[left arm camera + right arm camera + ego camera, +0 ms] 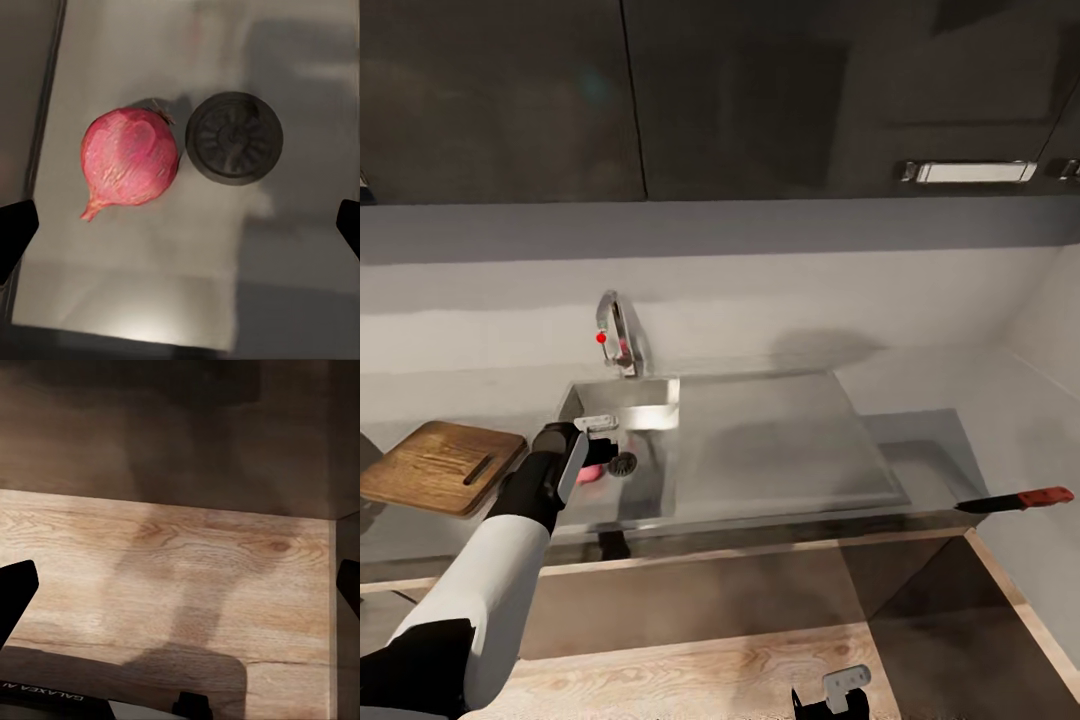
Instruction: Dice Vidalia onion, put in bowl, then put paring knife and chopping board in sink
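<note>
My left tool hung over the sink with its fingers spread wide and nothing between them. The Vidalia onion lay on the basin floor directly below, just beside the round drain, its root-to-tip axis running slantwise between my fingers. My right tool, open and empty, hung low over the wooden floor, well apart, so I judged the left arm far nearer.

a pale grey wall ran behind my worktop. above that wall hung dark cabinets, a bright door handle set at their right end. below the wall's foot, dark grey-brown cabinet fronts dropped to a light wood-grain floor, dim with soft shadows.
</note>
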{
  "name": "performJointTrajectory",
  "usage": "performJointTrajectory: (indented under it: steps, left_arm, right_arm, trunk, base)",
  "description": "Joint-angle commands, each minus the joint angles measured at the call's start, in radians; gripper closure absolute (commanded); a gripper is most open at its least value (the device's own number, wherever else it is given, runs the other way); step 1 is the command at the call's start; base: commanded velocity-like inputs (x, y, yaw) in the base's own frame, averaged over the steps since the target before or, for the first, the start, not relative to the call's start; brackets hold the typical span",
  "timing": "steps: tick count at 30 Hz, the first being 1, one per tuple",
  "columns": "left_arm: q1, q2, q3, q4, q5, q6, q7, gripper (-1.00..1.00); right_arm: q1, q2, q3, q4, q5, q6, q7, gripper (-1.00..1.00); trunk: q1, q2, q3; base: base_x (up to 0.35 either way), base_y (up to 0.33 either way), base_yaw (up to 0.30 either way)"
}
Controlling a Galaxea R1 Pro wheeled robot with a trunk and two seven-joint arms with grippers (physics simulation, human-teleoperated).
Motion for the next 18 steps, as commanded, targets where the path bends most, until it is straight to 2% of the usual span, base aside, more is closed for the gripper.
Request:
performJointTrajectory:
  steps: [1, 18]
  left_arm:
    - [0.000, -0.001, 0.003, 0.002, 0.003, 0.004, 0.003, -1.00]
    - [0.002, 0.007, 0.003, 0.018, 0.001, 0.003, 0.003, -1.00]
  right_arm:
    - [-0.001, 0.000, 0.001, 0.001, 0.010, -0.002, -0.005, -1.00]
    - [-0.001, 0.000, 0.001, 0.000, 0.010, -0.002, -0.005, -1.00]
  trunk:
    - [0.000, -0.002, -0.004]
    - [0.000, -0.002, -0.031]
  base:
    - [0.000, 0.000, 0.000]
    - [0.071, 0.000, 0.000]
